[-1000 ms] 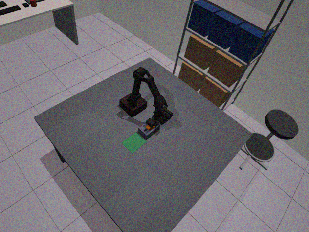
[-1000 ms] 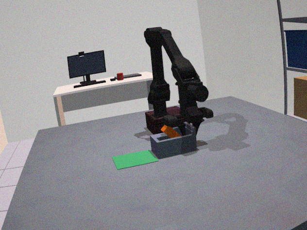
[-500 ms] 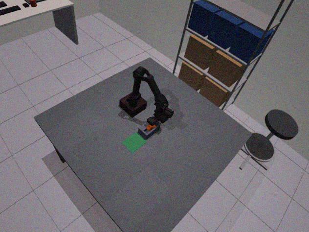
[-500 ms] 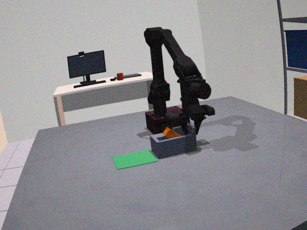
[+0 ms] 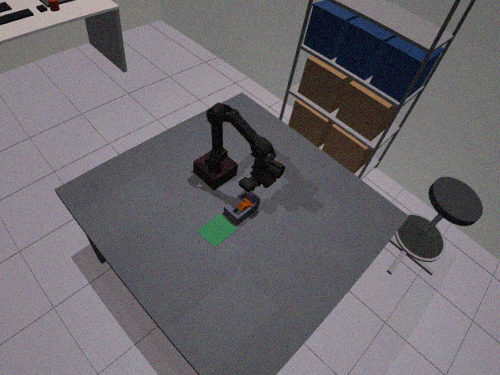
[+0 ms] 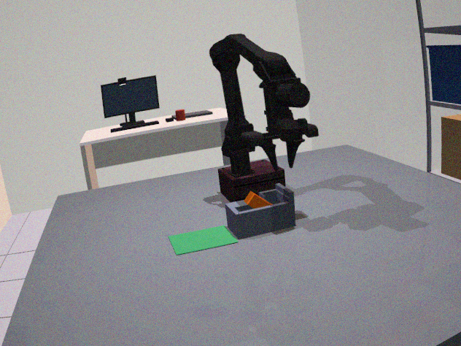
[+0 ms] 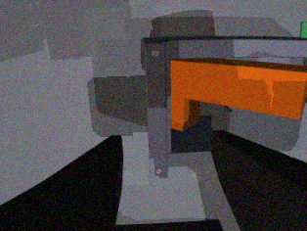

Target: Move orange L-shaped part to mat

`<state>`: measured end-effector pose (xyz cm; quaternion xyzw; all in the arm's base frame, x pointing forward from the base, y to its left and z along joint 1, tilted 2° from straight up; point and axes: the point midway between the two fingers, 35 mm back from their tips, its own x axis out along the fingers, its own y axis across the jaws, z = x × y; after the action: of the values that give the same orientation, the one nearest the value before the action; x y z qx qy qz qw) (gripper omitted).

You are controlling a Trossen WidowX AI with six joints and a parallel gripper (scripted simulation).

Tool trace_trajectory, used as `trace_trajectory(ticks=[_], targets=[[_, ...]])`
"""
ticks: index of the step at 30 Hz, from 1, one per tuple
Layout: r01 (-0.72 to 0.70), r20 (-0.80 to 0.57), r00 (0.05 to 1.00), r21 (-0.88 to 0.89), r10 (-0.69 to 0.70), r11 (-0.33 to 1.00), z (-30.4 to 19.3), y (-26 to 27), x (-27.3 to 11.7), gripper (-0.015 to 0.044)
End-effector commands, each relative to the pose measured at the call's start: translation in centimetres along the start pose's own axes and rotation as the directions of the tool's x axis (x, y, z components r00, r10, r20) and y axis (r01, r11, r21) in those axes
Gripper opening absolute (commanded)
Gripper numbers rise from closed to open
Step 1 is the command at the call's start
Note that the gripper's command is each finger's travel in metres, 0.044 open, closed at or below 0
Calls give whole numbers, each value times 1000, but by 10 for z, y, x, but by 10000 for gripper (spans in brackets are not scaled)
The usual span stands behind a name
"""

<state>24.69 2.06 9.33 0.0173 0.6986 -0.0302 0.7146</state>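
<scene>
The orange L-shaped part (image 5: 244,205) (image 6: 257,201) (image 7: 235,88) is tilted in the pocket of the grey tray (image 5: 238,218) (image 6: 260,223) (image 7: 158,80). Its straight end, toward the mat, stands above the rim; its L-shaped end is low, near the tray's taller end wall. My gripper (image 6: 284,168) (image 7: 166,143) is open and empty, pointing down above the taller-wall end of the tray, clear of the part. The green mat (image 5: 217,232) (image 6: 203,240) (image 7: 304,29) lies flat beside the tray's other end with nothing on it.
The dark red base block (image 5: 215,171) (image 6: 257,182) of the arm stands close behind the tray. The tray's taller end wall (image 6: 286,191) rises below the gripper. A desk, a shelf rack and a stool stand away from the grey table.
</scene>
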Motion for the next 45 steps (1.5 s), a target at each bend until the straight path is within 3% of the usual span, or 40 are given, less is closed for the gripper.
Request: trace_trajectory(ticks=[1, 29, 33, 34, 37, 40, 43, 45], targets=[[5, -12, 1000, -4, -5, 1000, -3, -2, -7, 180], [3, -17, 1000, 0, -3, 1000, -4, -1, -3, 180], [6, -16, 1000, 182, -3, 983, -1, -10, -4, 280], [8, -16, 1000, 272, -4, 962, 0, -14, -4, 280], [13, -14, 1000, 593, -5, 805, 4, -32, -5, 280], [15, -13, 1000, 845, -8, 534, 7, -50, -6, 280], [13, -12, 1000, 982, -10, 189, 8, -69, -7, 280], [12, -11, 1000, 999, -11, 53, 8, -76, -7, 280]])
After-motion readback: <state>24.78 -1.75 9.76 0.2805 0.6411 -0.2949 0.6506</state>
